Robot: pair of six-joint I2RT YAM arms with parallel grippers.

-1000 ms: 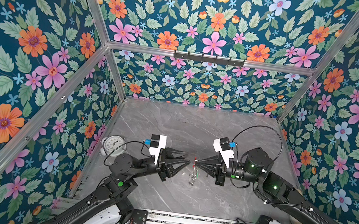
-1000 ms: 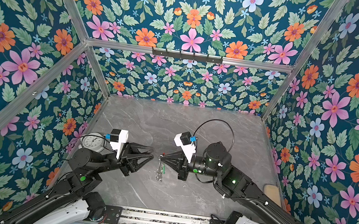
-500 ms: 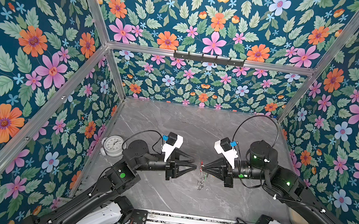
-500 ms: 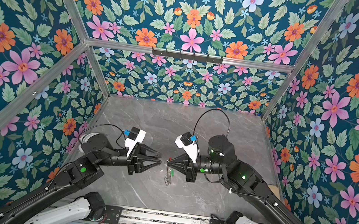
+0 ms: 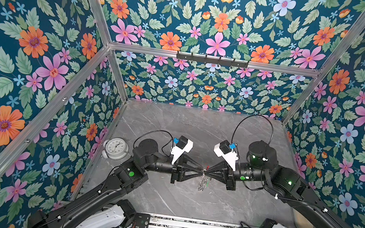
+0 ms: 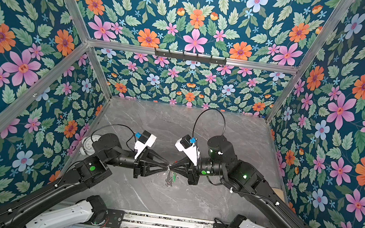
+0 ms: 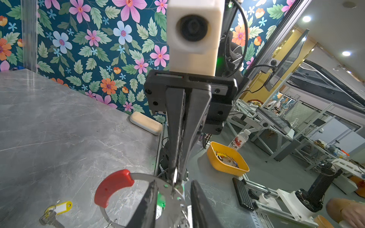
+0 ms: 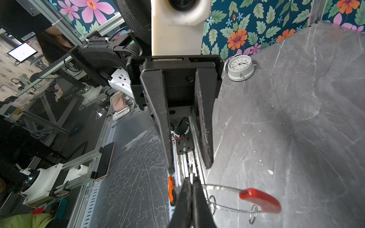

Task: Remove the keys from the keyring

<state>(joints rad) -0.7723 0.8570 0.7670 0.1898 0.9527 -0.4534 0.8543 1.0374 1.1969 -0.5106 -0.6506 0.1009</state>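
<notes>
Above the desk's point(image 5: 174, 128) middle, the keyring point(image 8: 221, 187) was pinched by the right gripper point(image 8: 191, 182). The left gripper point(image 5: 200, 169) had been brought in, fingers point(image 7: 147, 205) narrowed yet apart astride it, so a second hold seemed near.

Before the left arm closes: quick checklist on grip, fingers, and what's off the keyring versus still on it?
1. Right gripper shut on the keyring: ok.
2. Keyring held clear of the table: ok.
3. Left gripper open, fingers either side of the keyring's edge: ok.
4. Yellow-tagged key off, lying on the table: ok.
5. Green tag off: not ok, it hangs at the keyring.
6. What exactly the left fingers would close on: cannot tell.
</notes>
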